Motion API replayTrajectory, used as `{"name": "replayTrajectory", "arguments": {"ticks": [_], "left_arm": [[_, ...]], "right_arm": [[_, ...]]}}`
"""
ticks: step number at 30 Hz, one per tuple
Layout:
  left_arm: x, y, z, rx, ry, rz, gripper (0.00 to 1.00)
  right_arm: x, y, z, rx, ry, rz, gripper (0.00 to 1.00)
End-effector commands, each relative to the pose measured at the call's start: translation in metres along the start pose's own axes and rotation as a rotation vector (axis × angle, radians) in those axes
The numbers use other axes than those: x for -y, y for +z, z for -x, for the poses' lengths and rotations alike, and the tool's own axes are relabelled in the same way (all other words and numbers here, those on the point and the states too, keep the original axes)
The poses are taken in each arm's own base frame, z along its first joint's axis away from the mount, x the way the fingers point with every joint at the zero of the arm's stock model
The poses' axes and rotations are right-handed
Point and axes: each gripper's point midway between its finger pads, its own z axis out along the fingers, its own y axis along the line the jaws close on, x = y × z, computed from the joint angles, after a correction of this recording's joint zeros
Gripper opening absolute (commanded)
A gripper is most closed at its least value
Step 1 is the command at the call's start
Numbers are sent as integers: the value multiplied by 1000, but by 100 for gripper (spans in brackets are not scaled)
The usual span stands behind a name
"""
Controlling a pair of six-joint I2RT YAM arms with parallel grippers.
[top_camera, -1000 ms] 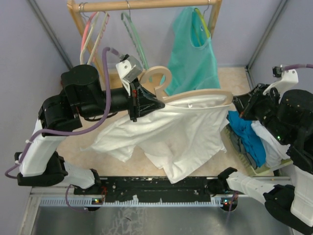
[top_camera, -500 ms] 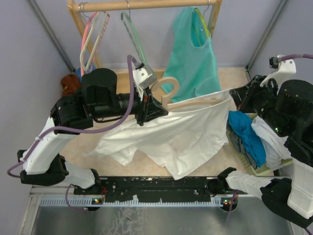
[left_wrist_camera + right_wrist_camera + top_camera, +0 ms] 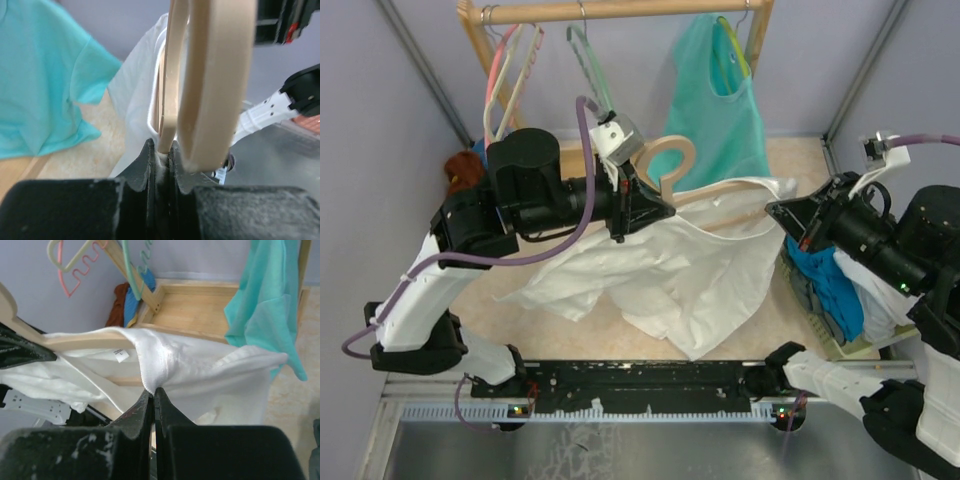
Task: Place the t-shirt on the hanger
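The beige hanger [image 3: 672,160] is held in the air above the middle of the table, hook up. My left gripper [image 3: 655,210] is shut on its neck, with white cloth pinched in too; the left wrist view shows the hanger [image 3: 215,75] rising from the closed jaws of the left gripper [image 3: 162,152]. The white t-shirt [image 3: 670,280] hangs from the hanger, its neck opening around the bar. My right gripper [image 3: 778,212] is shut on the t-shirt's edge at the hanger's right end; the right wrist view shows the right gripper [image 3: 154,392] pinching the t-shirt [image 3: 165,365] over the hanger arm [image 3: 85,342].
A wooden rack [image 3: 620,10] at the back holds pink hangers [image 3: 505,70], a thin green hanger [image 3: 595,80] and a teal top [image 3: 720,110]. Blue and white garments are piled in a tray [image 3: 830,290] at right. A rust-brown garment [image 3: 463,172] lies at back left.
The left gripper moved the hanger to the right. The right gripper moved left, pulling the t-shirt's edge over the hanger's right end.
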Motion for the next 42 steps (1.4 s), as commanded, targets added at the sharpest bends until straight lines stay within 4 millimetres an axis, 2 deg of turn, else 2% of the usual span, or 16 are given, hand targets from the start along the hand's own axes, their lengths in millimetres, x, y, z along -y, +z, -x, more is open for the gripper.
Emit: {"name": "replayTrajectory", "arguments": {"ticks": [1, 4, 7, 9, 11, 13, 15, 16, 19, 24, 28, 32, 35, 38, 41, 42], "left_arm": [[27, -1, 64, 184, 60, -133, 0], [47, -10, 83, 242, 73, -236, 0], [64, -20, 91, 281, 81, -327, 0], [68, -24, 93, 293, 82, -351, 0], [64, -24, 88, 276, 80, -328, 0], [59, -26, 77, 251, 73, -303, 0], [56, -29, 64, 228, 67, -294, 0], [54, -30, 57, 216, 62, -286, 0], [47, -34, 31, 165, 41, -257, 0], [39, -48, -10, 97, -8, -223, 0], [39, -61, -30, 55, -42, -219, 0], [38, -74, -39, 34, -64, -212, 0], [36, -77, -44, 23, -69, -200, 0], [36, -76, -45, 24, -66, -198, 0], [36, -76, -44, 24, -62, -198, 0], [35, -75, -45, 18, -61, -197, 0]], "right_arm": [[-34, -6, 26, 90, 0, 169, 0], [-49, -11, 45, 130, -12, 229, 0], [-69, -16, 61, 159, -27, 317, 0], [-82, -20, 66, 167, -32, 387, 2], [-91, -23, 62, 149, -33, 445, 15], [-95, -27, 51, 120, -33, 485, 39], [-92, -26, 35, 78, -27, 490, 57], [-90, -28, 28, 64, -27, 491, 62], [-92, -37, 9, 27, -36, 538, 68], [-102, -46, -9, -41, -42, 637, 69], [-95, -45, -10, -46, -58, 589, 68], [-85, -43, -13, -43, -72, 536, 64], [-88, -36, -19, -53, -58, 565, 52], [-87, -23, -27, -88, -39, 566, 50], [-77, -20, -29, -88, -50, 507, 48], [-72, -20, -29, -88, -61, 480, 38]]}}
